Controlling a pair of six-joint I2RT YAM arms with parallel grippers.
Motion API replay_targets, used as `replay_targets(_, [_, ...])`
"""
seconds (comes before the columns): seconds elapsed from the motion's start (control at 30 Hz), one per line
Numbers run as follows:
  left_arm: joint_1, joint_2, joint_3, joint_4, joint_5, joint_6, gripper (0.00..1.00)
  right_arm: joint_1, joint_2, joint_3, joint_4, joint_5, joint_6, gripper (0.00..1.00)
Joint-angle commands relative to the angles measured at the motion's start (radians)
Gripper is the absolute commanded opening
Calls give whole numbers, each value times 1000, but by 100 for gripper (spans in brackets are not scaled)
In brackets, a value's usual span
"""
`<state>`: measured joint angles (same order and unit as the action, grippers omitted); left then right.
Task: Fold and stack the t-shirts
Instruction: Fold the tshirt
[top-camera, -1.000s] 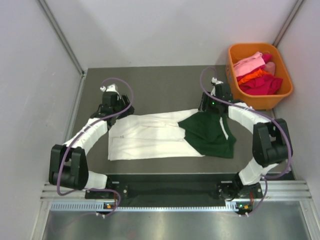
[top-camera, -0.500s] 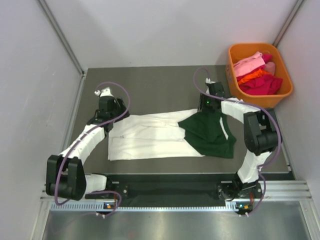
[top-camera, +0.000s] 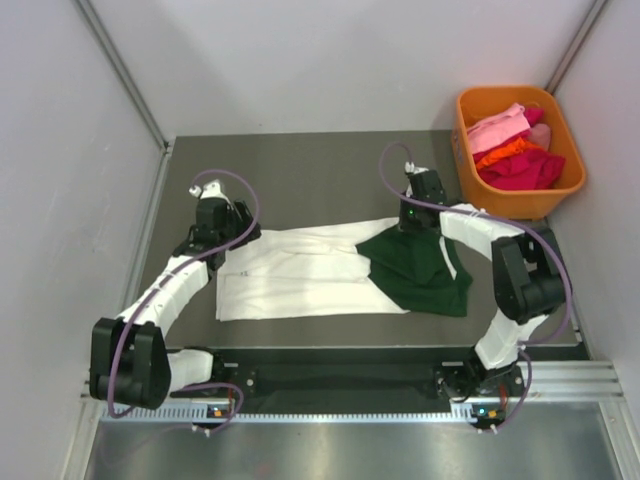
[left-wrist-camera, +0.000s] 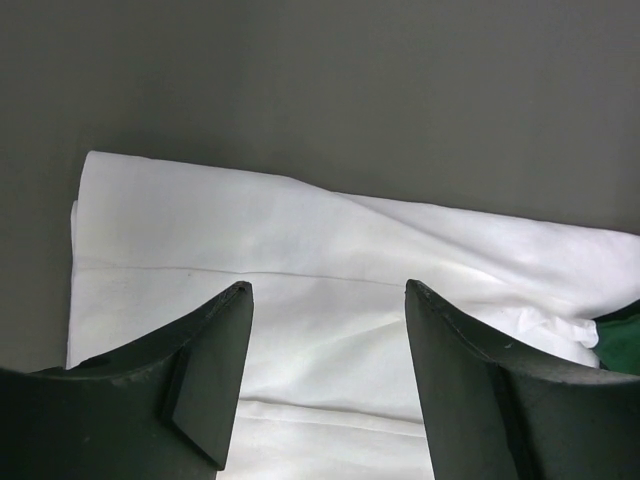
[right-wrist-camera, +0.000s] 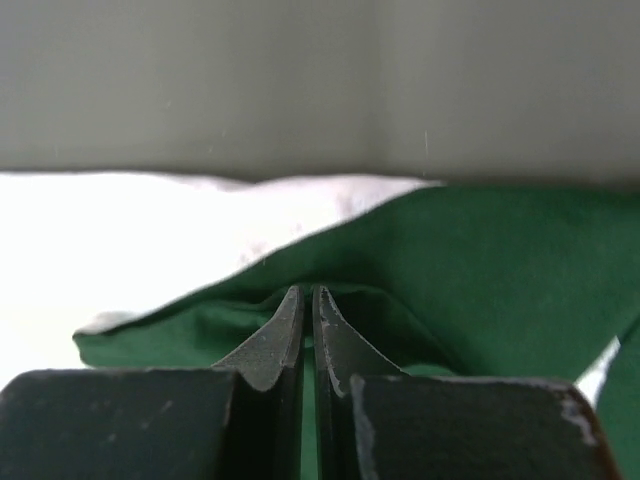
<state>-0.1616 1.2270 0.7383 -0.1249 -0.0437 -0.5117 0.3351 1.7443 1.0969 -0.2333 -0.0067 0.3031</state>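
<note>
A cream-white t-shirt (top-camera: 295, 270) lies flat across the middle of the dark table. A dark green t-shirt (top-camera: 420, 272) lies over its right end. My right gripper (top-camera: 412, 223) sits at the green shirt's far edge. In the right wrist view the right gripper (right-wrist-camera: 307, 291) is shut on a fold of the green cloth (right-wrist-camera: 480, 260), with the white shirt (right-wrist-camera: 130, 230) showing at the left. My left gripper (top-camera: 224, 243) hovers over the white shirt's far left corner. The left wrist view shows the left gripper (left-wrist-camera: 326, 286) open, with white cloth (left-wrist-camera: 300, 225) beneath it and nothing between the fingers.
An orange basket (top-camera: 466, 125) holding pink, orange and red clothes (top-camera: 515, 155) stands at the back right. Bare dark table (top-camera: 310, 170) stretches behind the shirts. White walls close in on both sides.
My right gripper has gone from open to shut, pinching the green shirt's far edge. Both wrists shifted slightly to the left.
</note>
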Motion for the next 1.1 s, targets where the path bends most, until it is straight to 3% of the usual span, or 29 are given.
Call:
replay_targets(0.0, [5, -26, -11, 56, 13, -16, 67, 56, -115, -23, -9, 54, -7, 0])
replay_targets(0.2, [4, -14, -13, 65, 39, -24, 66, 186, -233, -74, -58, 83, 24, 1])
replay_targets(0.37, [4, -24, -27, 67, 31, -24, 66, 359, -339, -129, -93, 100, 112, 11])
replay_targets(0.4, [4, -24, -30, 71, 36, -24, 66, 422, -348, -137, -97, 99, 128, 14])
replay_targets(0.47, [2, -20, -37, 80, 39, -28, 66, 481, -376, -157, -93, 90, 180, 36])
replay_targets(0.5, [2, -18, -40, 88, 68, -31, 66, 525, -385, -167, -86, 74, 194, 37])
replay_targets(0.6, [-1, -9, -48, 105, 96, -37, 66, 562, -423, -198, -66, 18, 240, 53])
replay_targets(0.63, [-3, -8, -54, 114, 110, -36, 66, 562, -448, -209, -80, 13, 246, 61])
replay_targets(0.8, [-6, -20, -79, 191, 217, -36, 76, 497, -554, -221, -170, 122, 220, 65])
replay_targets(0.87, [-1, -17, -88, 205, 185, -129, 99, 429, -603, -252, -187, 114, 196, 65])
replay_targets(0.9, [8, -11, -88, 202, 176, -158, 98, 348, -618, -265, -189, 102, 189, 66])
replay_targets(1.0, [71, 12, -118, 295, 347, -215, 99, 190, -675, -318, -187, 68, 177, 78])
replay_targets(1.07, [56, 28, -128, 349, 439, -240, 99, 130, -700, -342, -186, 37, 165, 84])
